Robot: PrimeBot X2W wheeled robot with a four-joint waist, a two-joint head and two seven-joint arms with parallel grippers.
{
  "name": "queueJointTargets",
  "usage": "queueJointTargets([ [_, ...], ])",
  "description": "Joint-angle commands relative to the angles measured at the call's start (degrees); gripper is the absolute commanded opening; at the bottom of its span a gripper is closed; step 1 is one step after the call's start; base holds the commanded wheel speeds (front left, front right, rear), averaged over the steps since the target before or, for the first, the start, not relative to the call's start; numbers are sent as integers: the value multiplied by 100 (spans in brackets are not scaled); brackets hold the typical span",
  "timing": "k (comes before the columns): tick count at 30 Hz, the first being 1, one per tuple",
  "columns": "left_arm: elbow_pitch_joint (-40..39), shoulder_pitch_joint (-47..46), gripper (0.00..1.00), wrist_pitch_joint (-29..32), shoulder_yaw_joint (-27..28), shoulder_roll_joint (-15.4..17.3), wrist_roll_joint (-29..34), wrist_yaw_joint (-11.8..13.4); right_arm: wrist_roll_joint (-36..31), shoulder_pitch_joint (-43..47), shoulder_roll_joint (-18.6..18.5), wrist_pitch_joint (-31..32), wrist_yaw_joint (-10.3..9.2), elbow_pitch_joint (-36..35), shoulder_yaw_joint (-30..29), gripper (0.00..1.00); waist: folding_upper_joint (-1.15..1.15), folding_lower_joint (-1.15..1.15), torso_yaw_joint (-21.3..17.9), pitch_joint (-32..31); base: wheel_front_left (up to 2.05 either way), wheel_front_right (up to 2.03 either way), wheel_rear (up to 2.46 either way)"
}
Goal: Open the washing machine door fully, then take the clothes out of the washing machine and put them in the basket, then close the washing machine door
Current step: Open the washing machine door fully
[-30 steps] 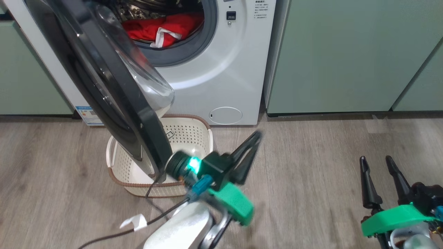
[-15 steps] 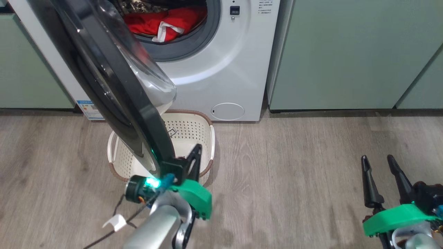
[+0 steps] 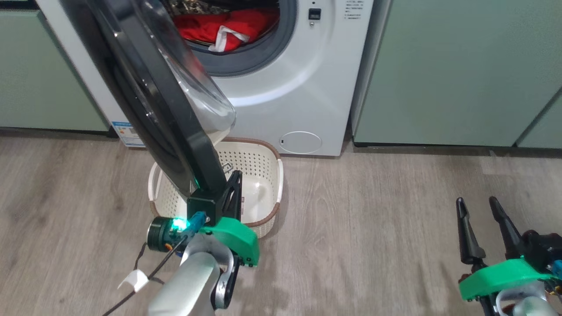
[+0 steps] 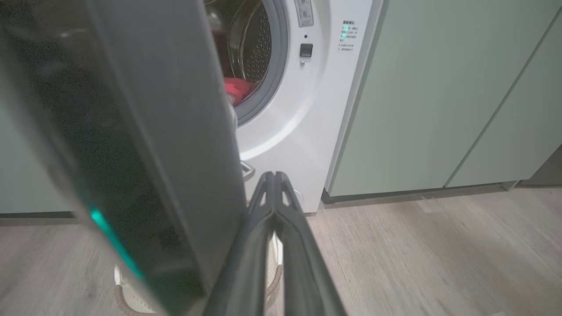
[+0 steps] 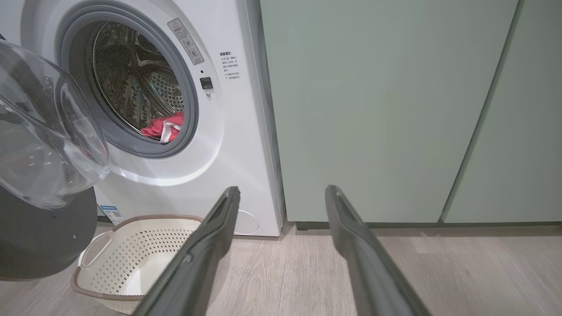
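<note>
Wood floor (image 3: 395, 197), basket (image 3: 257, 159); clothes (image 3: 206, 26) in washing machine (image 3: 281, 105); left gripper (image 4: 274, 175) closed, right gripper (image 3: 476, 201) wide.

The head view looks forward and steeply down from above onto the big white front-loading washing machine (image 3: 290, 101), the small cream perforated plastic basket (image 3: 257, 162) before it and the grey wood-look floor (image 3: 373, 219). The left wrist view sits low, close beside the edge of the large glossy black round door (image 4: 167, 131), facing the machine. The right wrist view, low and farther off to the right, faces the same machine front, basket and pale green cabinets (image 5: 373, 109).
</note>
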Motion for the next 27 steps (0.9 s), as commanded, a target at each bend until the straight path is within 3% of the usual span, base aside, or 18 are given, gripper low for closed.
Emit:
queueJointTargets([
  [1,-220,-134,0,-78,313,69,69,3,45,-159,-129,-53,37,-157,107,100,0,0,109,-24,0,0,0],
  [16,-434,268,0,-78,832,69,274,-119,63,-35,-84,-54,37,-119,119,100,0,0,1048,-171,0,0,0],
  [27,-618,553,0,-79,1713,221,578,-311,73,-19,0,-54,37,-106,156,100,0,0,1791,-187,0,0,0],
])
